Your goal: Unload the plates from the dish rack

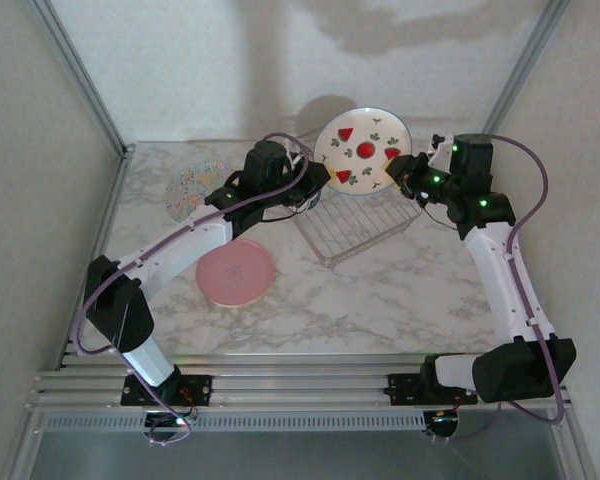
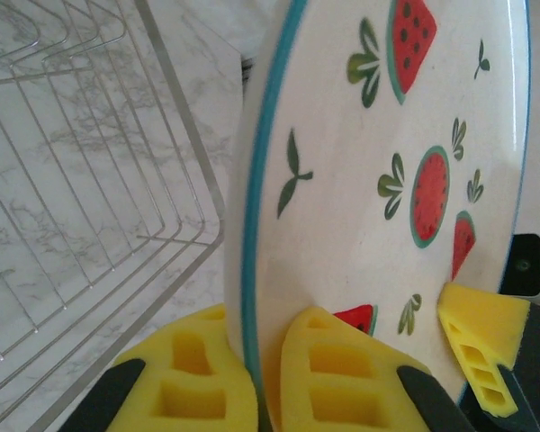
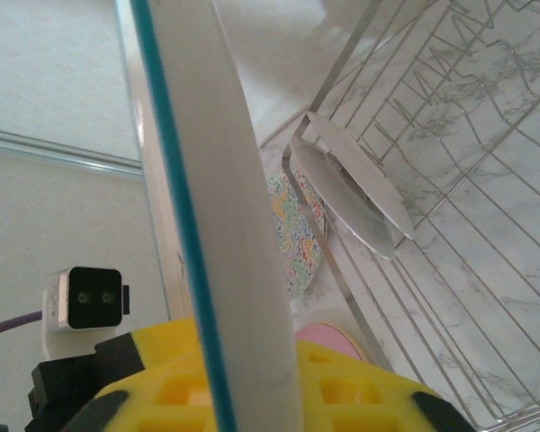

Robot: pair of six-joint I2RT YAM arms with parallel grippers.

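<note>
Top view: pink plate (image 1: 235, 272) and speckled plate (image 1: 198, 190) lie on the desk (image 1: 380, 300); watermelon plate (image 1: 363, 150) hangs between left end effector (image 1: 315, 180) and right end effector (image 1: 410, 175), above the dish rack (image 1: 355, 228). Left wrist: pads (image 2: 333, 378) clamp its rim. Right wrist: rim between pads, grip unclear; beyond, two pale plates stand racked.

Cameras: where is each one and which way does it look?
Top external: above and behind the arms, looking down at table, rack, plate; both arms show.
Left wrist: on the left arm, facing the plate's painted face; its yellow fingers pinch the rim.
Right wrist: on the right arm, facing the plate edge-on between its yellow fingers.
Shared: both wrist views see plate and rack.
</note>
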